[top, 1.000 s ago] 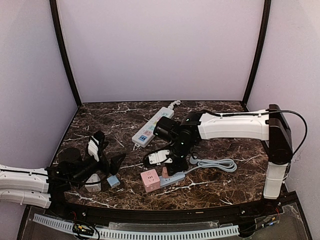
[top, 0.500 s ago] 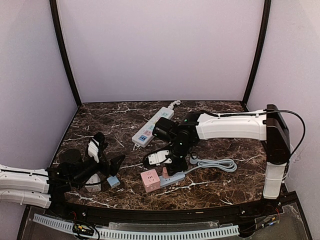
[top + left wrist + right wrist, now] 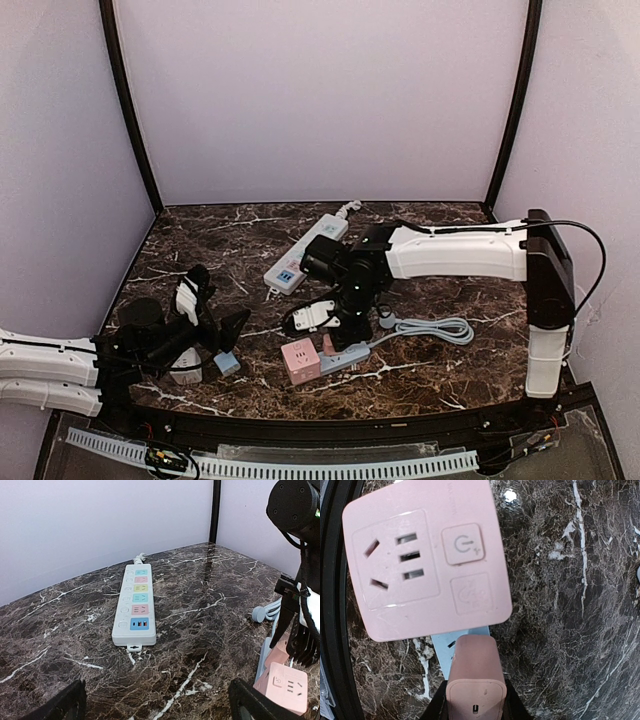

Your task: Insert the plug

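A pink plug [image 3: 475, 680] is held upright between my right gripper's [image 3: 475, 702] black fingers. Its lower end sits on a light blue power strip [image 3: 446, 649], right beside a pink cube socket [image 3: 425, 555]. In the top view my right gripper [image 3: 336, 332] points down over the blue strip [image 3: 350, 357], and the pink cube [image 3: 300, 361] is just to its left. Whether the prongs are in the strip is hidden. My left gripper [image 3: 218, 312] is open and empty at the front left. In its wrist view the left gripper [image 3: 155, 711] faces a white power strip [image 3: 134, 605].
The white power strip [image 3: 302, 254] lies at the back centre. A grey coiled cable [image 3: 435, 328] runs right from the blue strip. A small light blue block [image 3: 226, 362] and a white adapter [image 3: 187, 366] lie under my left gripper.
My right arm has shifted slightly left with the pink plug still in its grip. The left arm has not moved.
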You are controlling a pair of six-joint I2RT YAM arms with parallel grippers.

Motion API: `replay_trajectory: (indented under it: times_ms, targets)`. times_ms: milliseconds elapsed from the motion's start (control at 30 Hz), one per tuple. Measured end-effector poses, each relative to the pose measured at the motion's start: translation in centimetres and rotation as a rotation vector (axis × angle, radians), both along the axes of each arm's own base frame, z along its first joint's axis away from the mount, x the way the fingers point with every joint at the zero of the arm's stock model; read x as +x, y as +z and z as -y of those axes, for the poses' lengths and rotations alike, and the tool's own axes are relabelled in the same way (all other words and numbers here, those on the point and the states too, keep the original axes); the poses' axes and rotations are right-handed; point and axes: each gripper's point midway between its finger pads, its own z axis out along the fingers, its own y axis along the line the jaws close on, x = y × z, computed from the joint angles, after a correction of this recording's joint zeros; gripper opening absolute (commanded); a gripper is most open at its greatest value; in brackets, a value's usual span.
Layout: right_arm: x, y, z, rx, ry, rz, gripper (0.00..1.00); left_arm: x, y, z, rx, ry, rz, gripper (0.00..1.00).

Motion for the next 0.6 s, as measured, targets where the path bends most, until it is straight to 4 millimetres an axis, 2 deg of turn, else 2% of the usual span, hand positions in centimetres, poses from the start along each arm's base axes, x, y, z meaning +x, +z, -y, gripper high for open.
replay_trajectory:
  times_ms: [600]
  targets:
    - [-0.26, -0.13, -0.03, -0.034, 0.019, 0.043, 0.00, -0.04, -0.24, -0.08, 0.004, 0.001, -0.003, 0.99]
